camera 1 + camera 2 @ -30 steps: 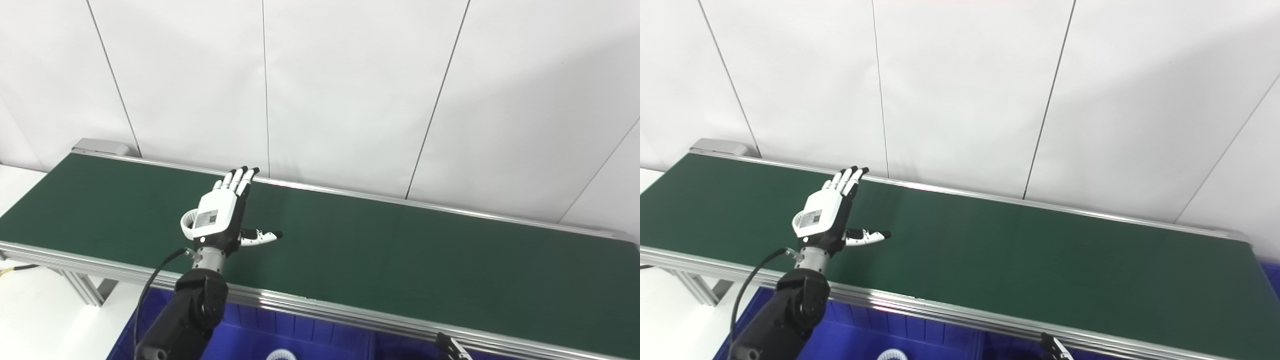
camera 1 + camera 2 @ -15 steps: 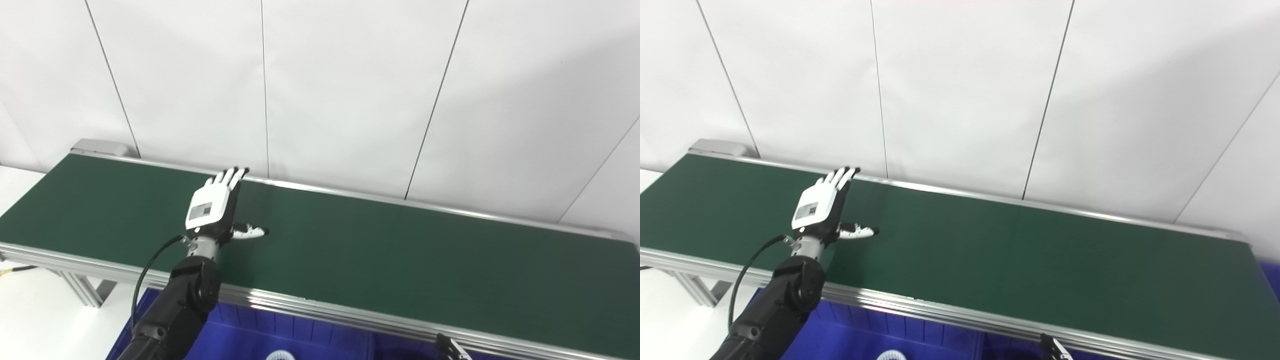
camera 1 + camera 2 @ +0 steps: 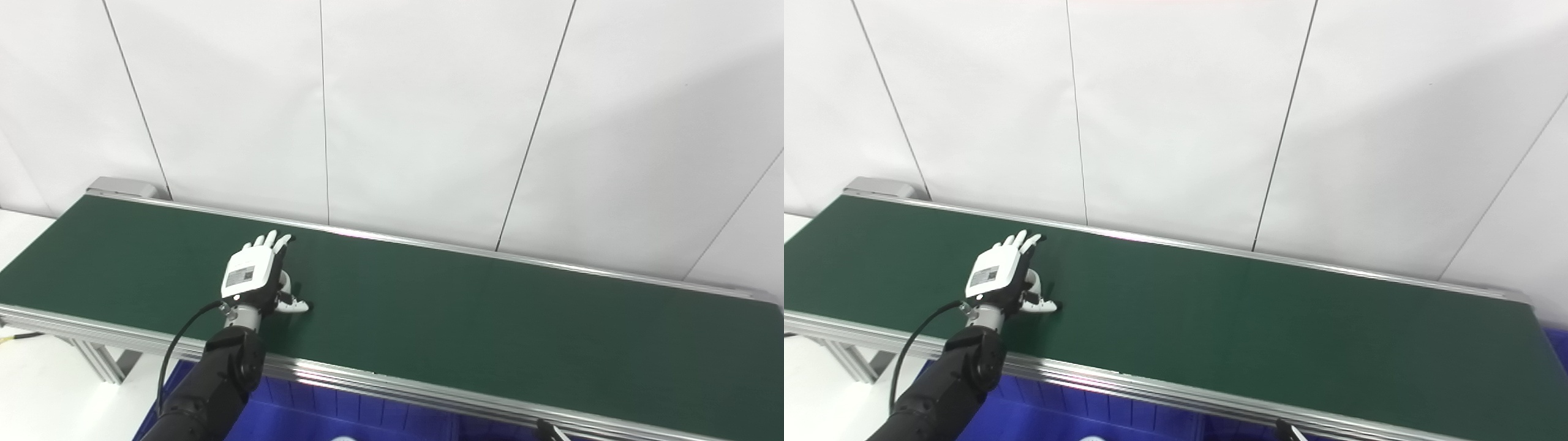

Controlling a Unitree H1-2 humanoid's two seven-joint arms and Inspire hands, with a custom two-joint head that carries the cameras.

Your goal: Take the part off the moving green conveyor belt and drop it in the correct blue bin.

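Over the near-left stretch of the green conveyor belt [image 3: 429, 306]: 1 left hand [image 3: 254, 275], palm down, fingers [image 3: 269, 240] spread forward, thumb out to the side close to the belt surface.

Item 1, left hand. Set lower and nearer the belt than 1 second ago, when it stood raised with fingers pointing up; it has also slid a little toward the belt's left end. Both head views have tilted slightly, so part of that shift belongs to the cameras. Fingers apart, nothing clasped yet.

Item 2, part [image 3: 283, 288]. A pale ring-like shape peeps out beneath the palm, beside the thumb. It is mostly covered, so its form cannot be told with certainty. 1 second ago a white ring showed at the hand's left edge; it now lies under the hand.

Item 3, blue bin [image 3: 343, 416]. Below the belt's near rail, partitioned; contents not legible at this moment.

Item 4, right hand. Only a dark sliver shows at the bottom edge, right of centre; whether its fingers are spread or curled cannot be told.

Assessment: the descent reads as the start of the grasp. Pick not yet made, drop not begun. Since the belt moves, closing late would likely let the part slip out from under the palm.
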